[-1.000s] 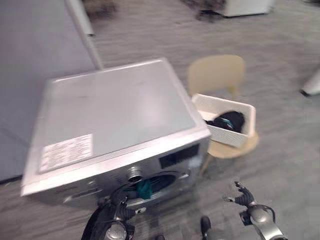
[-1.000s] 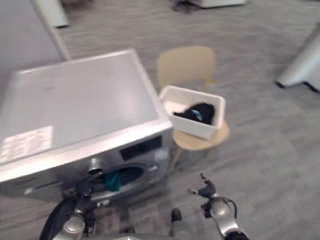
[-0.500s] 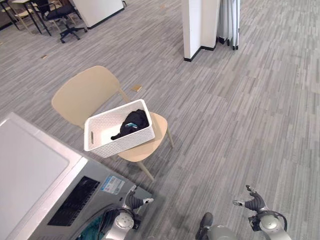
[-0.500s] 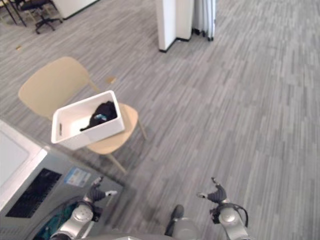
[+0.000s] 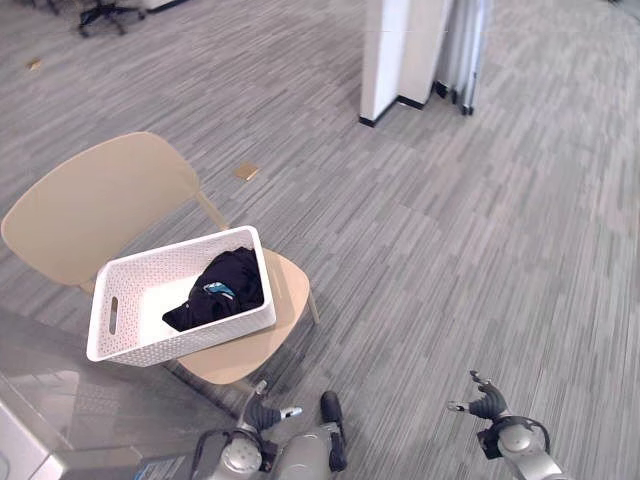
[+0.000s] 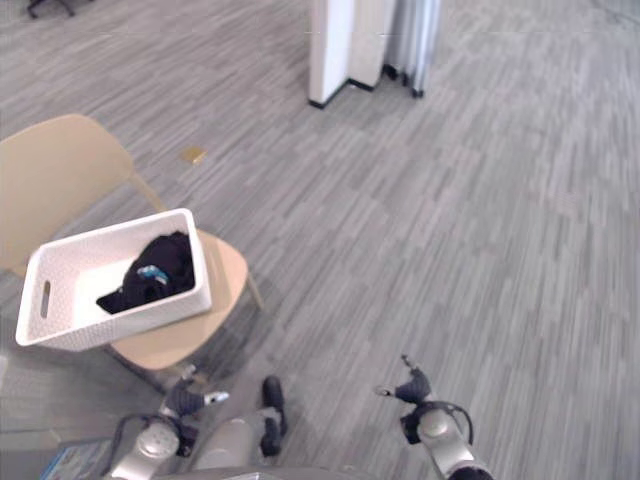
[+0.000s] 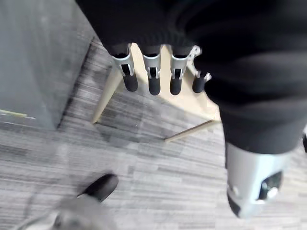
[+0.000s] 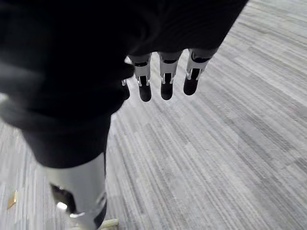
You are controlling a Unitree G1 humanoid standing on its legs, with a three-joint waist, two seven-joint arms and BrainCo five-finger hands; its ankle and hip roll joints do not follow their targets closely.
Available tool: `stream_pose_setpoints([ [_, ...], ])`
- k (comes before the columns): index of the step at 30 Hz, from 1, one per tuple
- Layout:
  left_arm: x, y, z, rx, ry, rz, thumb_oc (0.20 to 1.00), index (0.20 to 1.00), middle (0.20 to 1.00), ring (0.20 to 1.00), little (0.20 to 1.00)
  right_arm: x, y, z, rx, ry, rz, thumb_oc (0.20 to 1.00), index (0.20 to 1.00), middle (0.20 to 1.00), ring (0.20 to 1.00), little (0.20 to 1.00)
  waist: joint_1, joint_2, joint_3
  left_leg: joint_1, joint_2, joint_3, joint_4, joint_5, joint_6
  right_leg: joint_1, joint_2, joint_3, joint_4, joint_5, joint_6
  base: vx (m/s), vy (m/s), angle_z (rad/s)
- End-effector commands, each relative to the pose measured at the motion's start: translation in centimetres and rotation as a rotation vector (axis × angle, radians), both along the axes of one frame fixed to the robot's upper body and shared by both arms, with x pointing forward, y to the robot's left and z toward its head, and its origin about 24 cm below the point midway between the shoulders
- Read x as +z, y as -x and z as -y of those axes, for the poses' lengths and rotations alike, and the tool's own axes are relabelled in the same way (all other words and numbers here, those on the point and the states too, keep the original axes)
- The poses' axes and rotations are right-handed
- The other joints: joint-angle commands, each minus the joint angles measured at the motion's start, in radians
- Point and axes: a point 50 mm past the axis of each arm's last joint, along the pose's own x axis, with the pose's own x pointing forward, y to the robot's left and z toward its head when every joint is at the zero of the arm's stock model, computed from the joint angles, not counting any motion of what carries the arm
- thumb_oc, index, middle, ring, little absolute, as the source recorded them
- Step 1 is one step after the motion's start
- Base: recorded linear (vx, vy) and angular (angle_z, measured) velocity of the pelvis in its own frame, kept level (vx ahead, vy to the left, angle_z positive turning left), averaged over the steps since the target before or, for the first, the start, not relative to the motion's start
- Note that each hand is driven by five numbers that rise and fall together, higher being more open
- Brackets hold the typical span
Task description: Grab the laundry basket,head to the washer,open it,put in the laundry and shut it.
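Basket [image 5: 150,320] with dark laundry [image 5: 222,290] sits on a chair [image 5: 255,340], apart from both hands. Left hand [image 5: 262,412] and right hand [image 5: 485,402] hang low, fingers relaxed, empty.

Left hand [image 5: 262,412] low at the left, fingers [image 7: 152,79] straight and relaxed, holding nothing. Right hand [image 5: 485,402] low at the right, well apart, fingers [image 8: 165,81] straight too, thumb out, empty.
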Motion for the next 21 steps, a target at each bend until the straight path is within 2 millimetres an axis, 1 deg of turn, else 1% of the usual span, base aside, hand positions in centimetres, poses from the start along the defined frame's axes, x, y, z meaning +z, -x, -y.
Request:
stream_pose_setpoints([
  [1,1.3,-1.6,0.1,-0.009,0.0,0.093,1.0,1.0,1.0,1.0,1.0,2.0,-2.0,1.5,-0.025,0.023,0.119,1.0,1.0,1.0,1.0,1.0,0.03,0.035,0.015,0.044,0.035,-0.033,-0.026,-0.089,-0.129,-0.092,-0.06,0.061,-0.007,0.031,0.129,0.15,0.037,1.5],
  [2,1.5,-1.7,-0.1,-0.002,-0.01,0.103,1.0,1.0,1.0,1.0,1.0,2.1,-2.0,1.2,-0.021,0.009,0.126,1.0,1.0,1.0,1.0,1.0,0.032,0.046,0.012,0.072,0.019,-0.083,-0.065,-0.07,-0.122,-0.135,-0.036,0.089,-0.04,0.027,0.097,0.23,-0.042,1.9],
  [3,1.2,-1.9,0.3,0.001,-0.006,0.098,1.0,1.0,1.0,1.0,1.0,2.1,-2.0,1.3,-0.017,0.01,0.131,1.0,1.0,1.0,1.0,1.0,0.022,0.065,0.007,0.093,-0.004,-0.189,-0.104,-0.066,-0.121,-0.197,-0.01,0.166,-0.119,0.006,0.053,0.23,-0.047,1.36],
  [4,1.2,-1.9,0.3,0.001,-0.005,0.098,1.0,1.0,1.0,1.0,1.0,2.1,-2.0,1.3,-0.017,0.01,0.131,1.0,1.0,1.0,1.0,1.0,0.022,0.065,0.007,0.092,-0.004,-0.189,-0.104,-0.066,-0.121,-0.197,-0.01,0.166,-0.119,0.006,0.053,0.24,-0.092,1.43],
  [5,0.9,-2.0,0.8,-0.013,-0.002,0.084,1.0,1.0,1.0,1.0,1.0,2.3,-2.2,1.4,-0.012,0.013,0.135,1.0,1.0,1.0,1.0,1.0,0.001,0.081,0.018,0.103,-0.023,-0.275,-0.097,-0.073,-0.117,-0.26,-0.001,0.278,-0.163,0.028,0.05,0.11,-0.043,1.63],
  [6,0.9,-2.0,0.8,-0.013,-0.002,0.084,1.0,1.0,1.0,1.0,1.0,2.3,-2.2,1.4,-0.012,0.013,0.135,1.0,1.0,1.0,1.0,1.0,0.0,0.081,0.016,0.099,-0.023,-0.275,-0.097,-0.072,-0.117,-0.262,0.0,0.277,-0.166,0.03,0.049,0.16,-0.062,1.85],
  [8,0.5,-2.0,1.4,-0.025,0.003,0.063,1.0,1.0,1.0,1.0,1.0,2.4,-2.4,1.5,-0.014,0.018,0.138,1.0,1.0,1.0,1.0,1.0,-0.022,0.093,0.03,0.106,-0.045,-0.371,-0.088,-0.081,-0.119,-0.307,0.003,0.372,-0.197,0.068,0.054,0.1,-0.061,1.73],
  [9,0.3,-2.0,1.6,-0.031,0.004,0.054,1.0,1.0,1.0,1.0,1.0,2.5,-2.5,1.7,-0.012,0.023,0.14,1.0,1.0,1.0,1.0,1.0,-0.029,0.097,0.037,0.111,-0.054,-0.402,-0.081,-0.086,-0.122,-0.317,0.0,0.399,-0.203,0.081,0.057,0.12,-0.096,1.84],
  [10,0.2,-1.9,1.9,-0.043,0.01,0.046,1.0,1.0,1.0,1.0,1.0,2.3,-2.4,1.7,-0.008,0.027,0.129,1.0,1.0,1.0,1.0,1.0,-0.034,0.092,0.04,0.11,-0.073,-0.443,-0.066,-0.092,-0.124,-0.314,-0.002,0.411,-0.218,0.093,0.055,0.14,-0.157,2.33],
  [11,-0.2,-1.6,2.1,-0.042,0.016,0.03,1.0,1.0,1.0,1.0,1.0,2.3,-2.3,1.8,-0.004,0.027,0.127,1.0,1.0,1.0,1.0,1.0,-0.034,0.084,0.036,0.102,-0.098,-0.488,-0.049,-0.103,-0.128,-0.276,-0.024,0.381,-0.27,0.113,0.056,0.11,-0.181,2.09],
  [14,-0.2,-1.5,2.1,-0.022,0.042,0.026,1.0,1.0,1.0,1.0,1.0,2.7,-2.8,1.8,0.012,0.034,0.148,1.0,1.0,1.0,1.0,1.0,-0.027,0.086,0.024,0.079,-0.098,-0.52,-0.048,-0.089,-0.155,-0.248,-0.014,0.352,-0.321,0.122,0.049,0.07,-0.147,1.82],
  [15,-0.2,-1.5,2.1,-0.022,0.042,0.026,1.0,1.0,1.0,1.0,1.0,2.7,-2.8,1.8,0.012,0.034,0.147,1.0,1.0,1.0,1.0,1.0,-0.029,0.086,0.024,0.079,-0.098,-0.522,-0.047,-0.089,-0.155,-0.246,-0.014,0.349,-0.323,0.122,0.049,0.08,-0.129,1.22],
  [16,-0.3,-1.3,1.9,-0.019,0.039,0.021,1.0,1.0,1.0,1.0,1.0,3.2,-3.3,1.7,0.036,0.042,0.173,1.0,1.0,1.0,1.0,1.0,-0.022,0.089,0.026,0.071,-0.099,-0.54,-0.042,-0.087,-0.162,-0.235,-0.012,0.319,-0.323,0.118,0.039,0.07,-0.124,0.87],
  [17,-0.3,-1.3,1.9,-0.024,0.04,0.017,1.0,1.0,1.0,1.0,1.0,3.4,-3.5,1.7,0.039,0.044,0.182,1.0,1.0,1.0,1.0,1.0,-0.021,0.09,0.026,0.07,-0.098,-0.544,-0.042,-0.087,-0.164,-0.231,-0.011,0.307,-0.326,0.115,0.035,0.07,-0.124,0.56],
  [18,-0.3,-1.3,1.9,-0.024,0.04,0.017,1.0,1.0,1.0,1.0,1.0,3.4,-3.5,1.7,0.039,0.044,0.182,1.0,1.0,1.0,1.0,1.0,-0.023,0.09,0.027,0.07,-0.099,-0.546,-0.041,-0.087,-0.164,-0.229,-0.011,0.305,-0.326,0.114,0.035,0.03,-0.062,0.32],
  [19,-0.3,-1.3,1.8,-0.027,0.035,0.015,1.0,1.0,1.0,1.0,1.0,3.8,-3.9,1.6,0.051,0.048,0.2,1.0,1.0,1.0,1.0,1.0,-0.021,0.093,0.032,0.063,-0.101,-0.55,-0.029,-0.088,-0.169,-0.224,-0.012,0.287,-0.327,0.11,0.032,0.01,-0.081,0.39],
  [20,-0.1,-1.5,1.9,-0.03,0.039,0.024,1.0,1.0,1.0,1.0,1.0,4.7,-4.6,1.7,0.067,0.06,0.24,1.0,1.0,1.0,1.0,1.0,-0.017,0.095,0.044,0.047,-0.096,-0.525,-0.007,-0.094,-0.179,-0.209,-0.016,0.25,-0.335,0.101,0.026,0.02,-0.088,0.44],
  [21,0.1,-1.6,1.8,-0.028,0.041,0.031,1.0,1.0,1.0,1.0,1.0,5.2,-5.0,1.7,0.076,0.065,0.265,1.0,1.0,1.0,1.0,1.0,-0.02,0.097,0.048,0.035,-0.084,-0.485,0.005,-0.096,-0.183,-0.203,-0.024,0.224,-0.338,0.097,0.025,0.0,-0.053,0.44],
])
